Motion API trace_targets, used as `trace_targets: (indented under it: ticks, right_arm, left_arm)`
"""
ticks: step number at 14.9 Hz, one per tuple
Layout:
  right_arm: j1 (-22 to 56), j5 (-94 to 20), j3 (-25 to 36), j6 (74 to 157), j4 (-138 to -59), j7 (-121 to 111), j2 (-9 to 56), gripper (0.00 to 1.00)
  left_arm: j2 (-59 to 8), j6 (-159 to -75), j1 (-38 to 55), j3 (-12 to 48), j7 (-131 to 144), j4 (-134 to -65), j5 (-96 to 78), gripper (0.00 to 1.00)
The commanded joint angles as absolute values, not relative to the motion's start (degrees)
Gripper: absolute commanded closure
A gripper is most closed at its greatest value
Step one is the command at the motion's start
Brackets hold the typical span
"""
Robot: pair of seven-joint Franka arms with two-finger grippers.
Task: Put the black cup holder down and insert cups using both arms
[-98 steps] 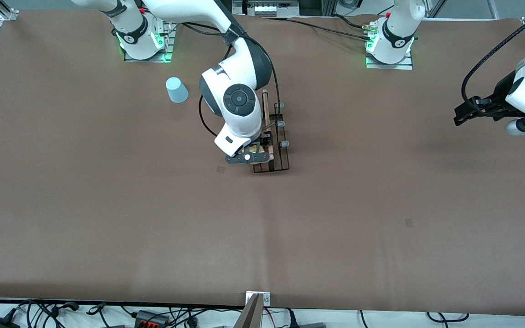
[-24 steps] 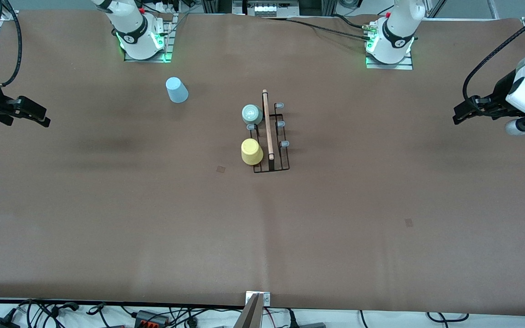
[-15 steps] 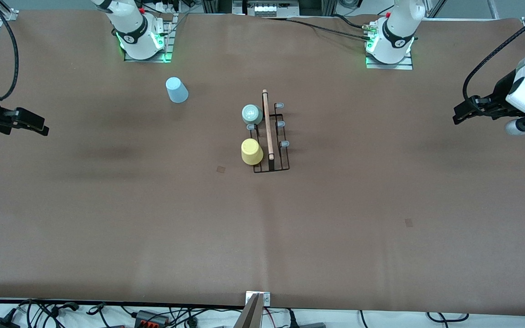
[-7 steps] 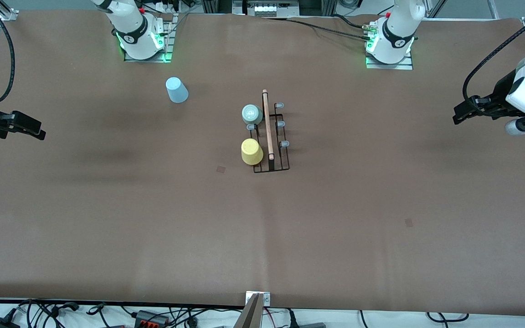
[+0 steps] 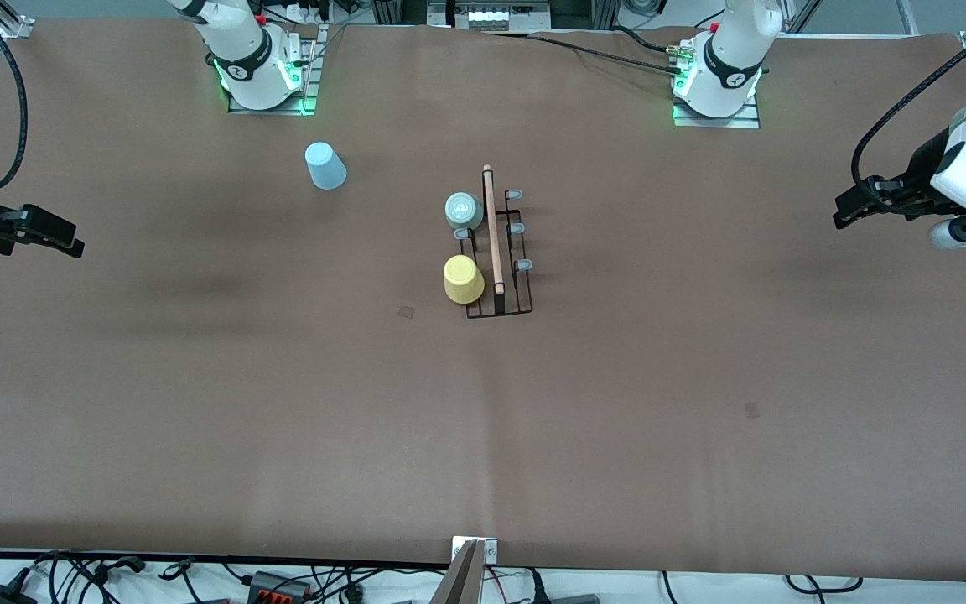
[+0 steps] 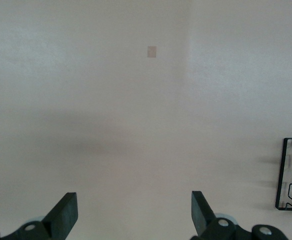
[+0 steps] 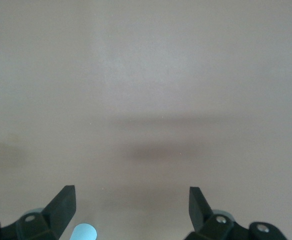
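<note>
The black cup holder (image 5: 506,277) stands mid-table, its wooden rod handle (image 5: 492,231) on top. A mint green cup (image 5: 464,210) and a yellow cup (image 5: 463,279) sit upside down on its pegs on the side toward the right arm's end. The light blue cup (image 5: 325,165) stands upside down on the table near the right arm's base; its top (image 7: 83,233) also shows in the right wrist view. My right gripper (image 5: 75,240) (image 7: 131,206) hangs open and empty over its end of the table. The left gripper (image 5: 842,214) (image 6: 133,210) waits open over the other end, with a corner of the holder (image 6: 291,175) in sight.
The two arm bases (image 5: 263,77) (image 5: 718,88) stand along the table edge farthest from the front camera. Small square marks (image 5: 406,311) (image 5: 752,409) lie flat on the brown table cover. Cables (image 5: 282,579) run below the nearest edge.
The right arm has left the yellow cup on the holder and pulled back to its end of the table. Over the last second its gripper only drifted slightly. The left arm has not moved.
</note>
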State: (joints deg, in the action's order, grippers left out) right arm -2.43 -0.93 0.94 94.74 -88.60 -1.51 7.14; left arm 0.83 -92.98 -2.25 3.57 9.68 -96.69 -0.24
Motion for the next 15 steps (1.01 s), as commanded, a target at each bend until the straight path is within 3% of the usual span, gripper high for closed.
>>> trace_targets:
  ticks: [1, 4, 15]
  right_arm:
    - [-3.16, -0.09, 0.44, 96.93, -94.90, -1.93, 2.04, 0.00]
    - [-2.90, 0.09, 0.44, 98.70, -98.61, -2.20, -0.87, 0.00]
    - [-2.99, -0.62, 0.44, 96.86, -98.70, -2.20, -1.85, 0.00]
  left_arm:
    - [0.70, -91.67, -1.85, 2.81, 8.35, -95.54, -1.23, 0.00]
    - [0.62, -91.41, -1.85, 2.81, 8.35, -95.54, -1.23, 0.00]
    - [0.62, -91.41, -2.37, 2.81, 8.26, -95.54, -1.23, 0.00]
